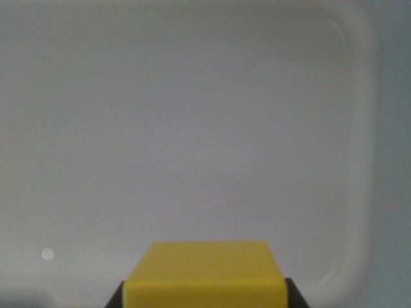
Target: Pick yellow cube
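Wrist view, soft and slightly out of focus, looks down into a pale grey-white tray with a raised rounded rim; the rim curves from about one o'clock down the wrist view's right side to about five o'clock, while the tray's left and near edges fall outside the picture. At six o'clock sits the solid yellow plastic cube, its top face and a strip of its front face showing, with its lower part cut off by the bottom edge. Two dark gripper fingers appear only as small black wedges touching the cube's left and right lower corners, so the gripper seems closed narrowly on the cube from both sides, though most of each finger is hidden below the frame. The cube is raised well above the tray floor. A small pale round spot lies on the tray floor near eight o'clock, too blurred to identify. A dim shadow darkens the extreme bottom-left corner.
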Controlling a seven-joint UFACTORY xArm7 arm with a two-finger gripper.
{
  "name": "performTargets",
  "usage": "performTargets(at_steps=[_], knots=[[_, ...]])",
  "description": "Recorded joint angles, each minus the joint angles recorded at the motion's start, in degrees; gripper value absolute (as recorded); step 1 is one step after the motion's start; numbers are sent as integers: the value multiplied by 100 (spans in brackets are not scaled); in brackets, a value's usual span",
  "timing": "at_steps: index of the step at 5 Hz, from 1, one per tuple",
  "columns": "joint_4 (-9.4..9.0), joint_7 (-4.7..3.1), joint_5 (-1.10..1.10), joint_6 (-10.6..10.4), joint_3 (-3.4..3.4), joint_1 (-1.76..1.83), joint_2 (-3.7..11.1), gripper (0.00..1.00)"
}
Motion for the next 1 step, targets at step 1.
performTargets(at_steps=[1], knots=[[0, 0, 0, 0, 0, 0, 0, 100]])
